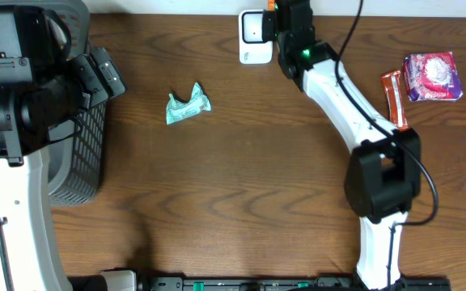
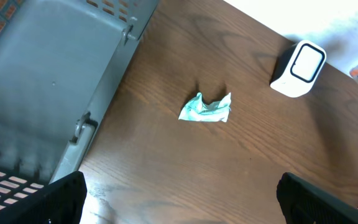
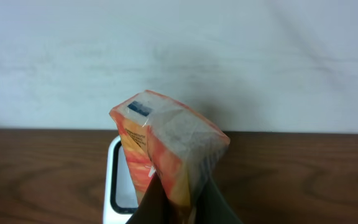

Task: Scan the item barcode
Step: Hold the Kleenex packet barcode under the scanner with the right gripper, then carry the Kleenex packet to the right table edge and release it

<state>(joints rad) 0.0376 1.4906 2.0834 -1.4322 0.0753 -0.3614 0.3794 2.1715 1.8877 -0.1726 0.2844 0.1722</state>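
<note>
Right gripper (image 3: 179,202) clamps orange packet (image 3: 166,149) at scanner (image 1: 253,36); left gripper (image 1: 102,74) spread, holding nothing.
Overhead: left gripper above basket (image 1: 79,162). Left wrist: wrapper (image 2: 206,107) on table. Right wrist: packet pinched upright, just before scanner.

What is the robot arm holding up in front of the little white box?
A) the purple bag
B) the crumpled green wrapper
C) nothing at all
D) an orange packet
D: the right gripper is shut on an orange packet just in front of the white scanner, while the green wrapper and purple bag lie on the table.
</note>
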